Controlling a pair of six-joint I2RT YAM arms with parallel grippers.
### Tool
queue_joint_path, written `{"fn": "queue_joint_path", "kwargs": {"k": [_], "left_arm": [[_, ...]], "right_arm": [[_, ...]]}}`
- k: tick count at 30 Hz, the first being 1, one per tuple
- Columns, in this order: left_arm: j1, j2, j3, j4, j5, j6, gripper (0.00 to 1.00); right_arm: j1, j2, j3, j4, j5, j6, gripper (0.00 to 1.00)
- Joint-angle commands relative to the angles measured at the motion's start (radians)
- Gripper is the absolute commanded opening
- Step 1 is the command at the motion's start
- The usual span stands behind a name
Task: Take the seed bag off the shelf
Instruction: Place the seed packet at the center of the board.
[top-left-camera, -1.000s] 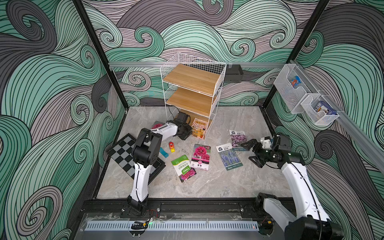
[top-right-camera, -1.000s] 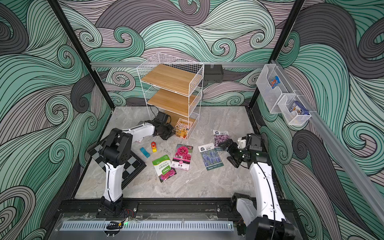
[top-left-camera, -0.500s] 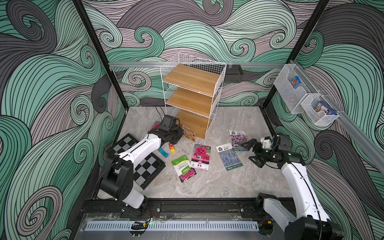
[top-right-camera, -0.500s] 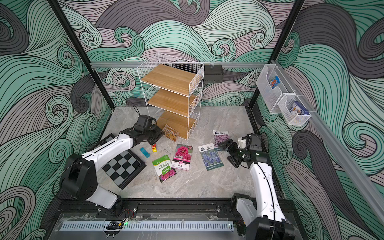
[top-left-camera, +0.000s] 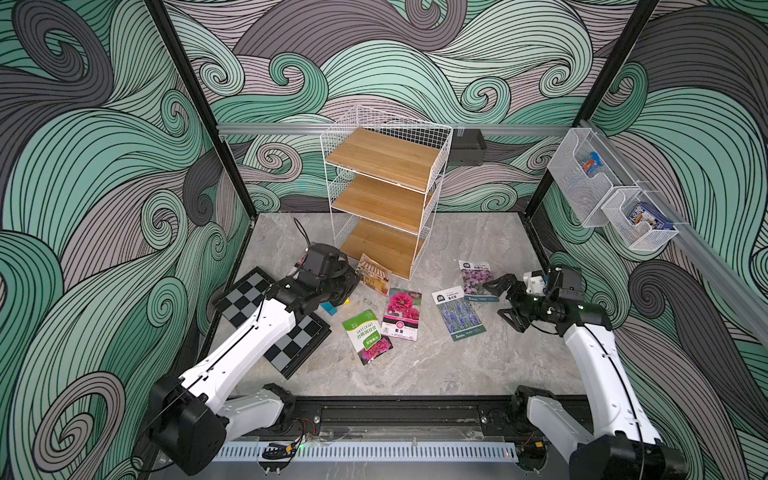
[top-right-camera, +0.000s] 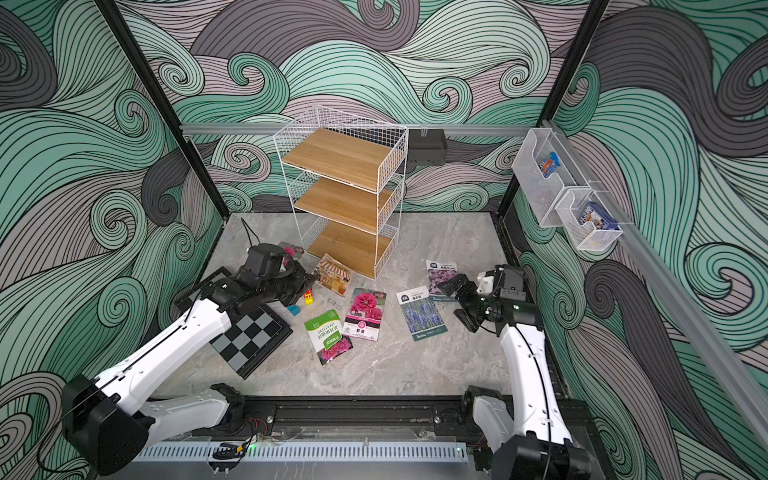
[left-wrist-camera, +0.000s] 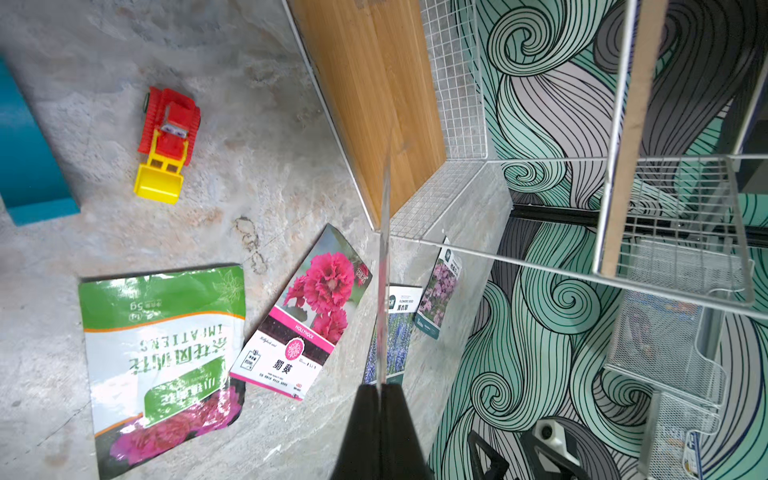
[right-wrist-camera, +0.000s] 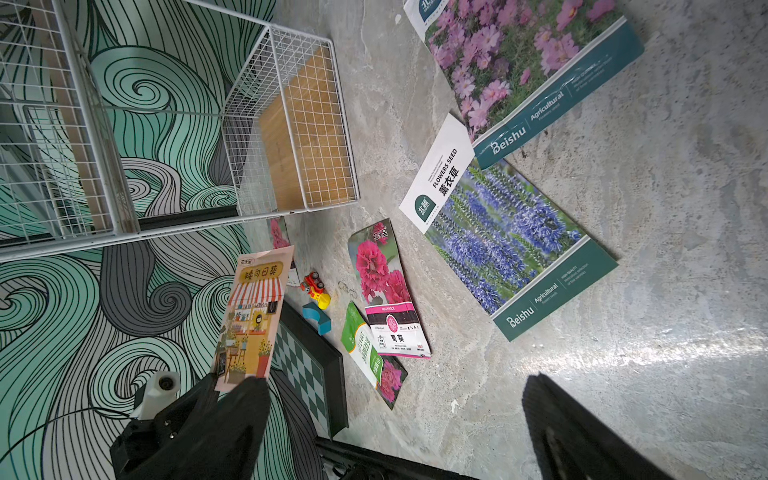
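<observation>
Thin peach paper seed packet (top-left-camera: 375, 275) pinched by one edge in clamped-tight black left gripper (top-left-camera: 354, 283), just beside white wire shelf (top-left-camera: 441, 141); probably light, floppy, slippery.

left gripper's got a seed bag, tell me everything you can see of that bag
The seed bag is a thin, flat, pale pink packet printed with a shop front under a red-and-white striped awning, sunflowers and an orange band of Chinese characters. The left gripper holds it by its bottom end, fingers shut on it. It is tilted in the air just in front of the shelf's lowest board, seemingly clear of it. In the left wrist view it shows edge-on, nearly straight.
</observation>
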Motion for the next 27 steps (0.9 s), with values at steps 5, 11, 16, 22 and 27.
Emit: {"fn": "queue_joint_path", "kwargs": {"k": [5,11,16,22,27], "left_arm": [[-0.008,-0.043,-0.083,-0.048,-0.052,-0.024,0.00],[-0.007,0.021,-0.141,0.049,-0.070,-0.001,0.00],[-0.011,0.075,-0.150,0.060,-0.088,-0.025,0.00],[-0.010,0.155,-0.181,0.114,-0.106,-0.062,0.00],[-0.008,0.269,-0.145,0.148,-0.101,-0.050,0.00]], "right_arm": [[0.006,-0.032,-0.001,0.002,-0.013,0.020,0.99],[0.006,-0.057,-0.016,-0.001,-0.016,0.030,0.99],[0.005,-0.071,-0.029,0.000,-0.019,0.034,0.99],[0.006,-0.071,-0.033,0.000,-0.021,0.034,0.99],[0.006,-0.068,-0.033,-0.001,-0.018,0.030,0.99]]}}
